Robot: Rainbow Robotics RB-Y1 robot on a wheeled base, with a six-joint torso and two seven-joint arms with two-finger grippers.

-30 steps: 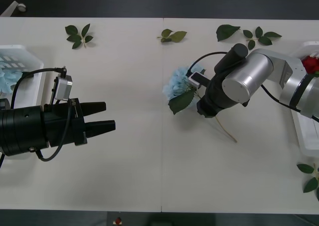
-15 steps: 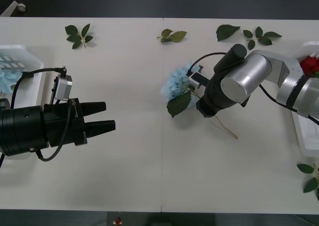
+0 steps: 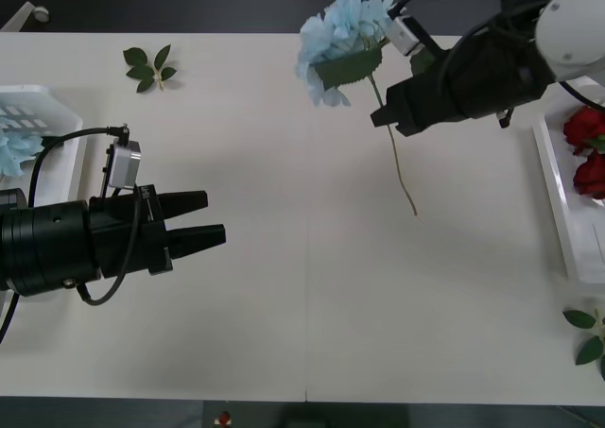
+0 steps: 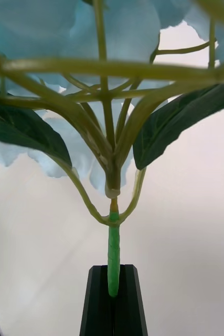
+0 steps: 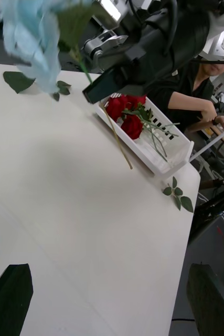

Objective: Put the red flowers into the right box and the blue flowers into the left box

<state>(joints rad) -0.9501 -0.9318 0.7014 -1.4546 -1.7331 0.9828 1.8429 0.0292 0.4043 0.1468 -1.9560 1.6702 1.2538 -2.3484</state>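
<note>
Blue flower [image 3: 342, 33] just came off the table, right gripper [image 3: 386, 118] pinching its stem at 1 o'clock; left gripper [image 3: 210, 222] waits open.

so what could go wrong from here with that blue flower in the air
The right gripper is shut on the blue flower high on its thin stem, so the heavy bloom could swing or slip out in transit. The left box lies across the table, and the left gripper hangs open in between; the dangling stem end might snag on it during a handover.
</note>
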